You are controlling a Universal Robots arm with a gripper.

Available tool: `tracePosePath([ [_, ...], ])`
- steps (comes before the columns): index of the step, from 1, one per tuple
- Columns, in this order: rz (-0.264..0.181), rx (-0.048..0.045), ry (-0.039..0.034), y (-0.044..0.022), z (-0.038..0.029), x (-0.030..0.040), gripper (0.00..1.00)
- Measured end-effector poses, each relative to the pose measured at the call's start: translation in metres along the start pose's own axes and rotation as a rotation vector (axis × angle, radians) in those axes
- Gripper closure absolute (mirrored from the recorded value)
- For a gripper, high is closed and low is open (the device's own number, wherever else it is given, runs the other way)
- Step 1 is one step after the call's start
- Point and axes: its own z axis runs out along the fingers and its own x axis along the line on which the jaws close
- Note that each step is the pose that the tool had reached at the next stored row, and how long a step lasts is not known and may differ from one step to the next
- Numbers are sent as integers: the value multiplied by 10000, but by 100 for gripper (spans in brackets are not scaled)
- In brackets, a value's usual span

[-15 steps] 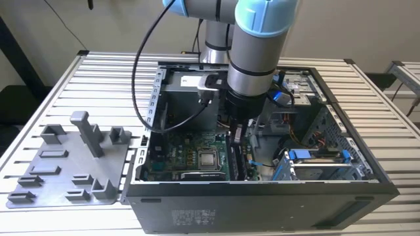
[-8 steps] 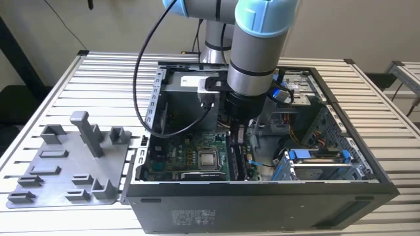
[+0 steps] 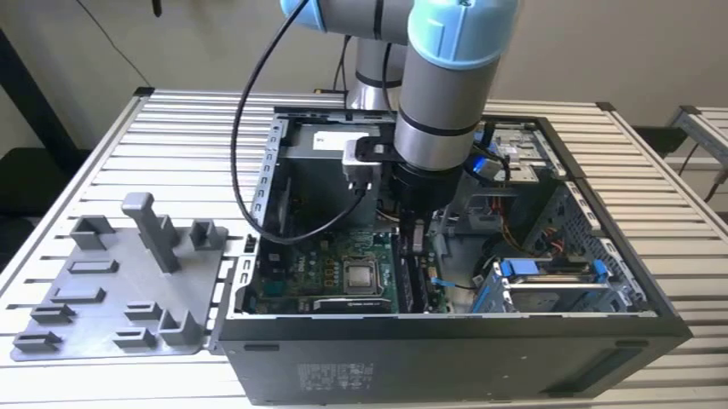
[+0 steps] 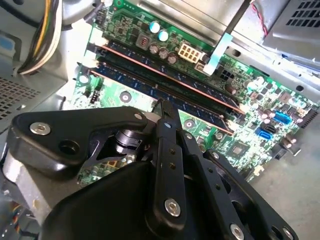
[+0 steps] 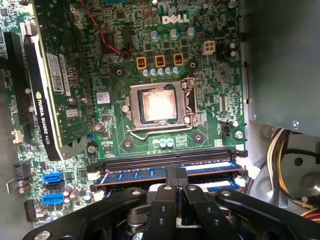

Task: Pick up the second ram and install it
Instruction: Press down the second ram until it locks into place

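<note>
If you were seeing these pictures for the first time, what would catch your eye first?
The big grey and blue arm plunging into the open computer case on the slatted table. Inside, its gripper sits pressed down on the second ram in the slots beside the bare processor socket.

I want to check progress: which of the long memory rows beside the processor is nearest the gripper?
The blue row, directly at the tip of the gripper; the black rows lie closer to the processor.
</note>
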Motion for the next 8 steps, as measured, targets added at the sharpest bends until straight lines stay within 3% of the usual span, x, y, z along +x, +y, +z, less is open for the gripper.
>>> tracePosePath([
  [8, -20, -9, -17, -8, 121, 46, 89],
])
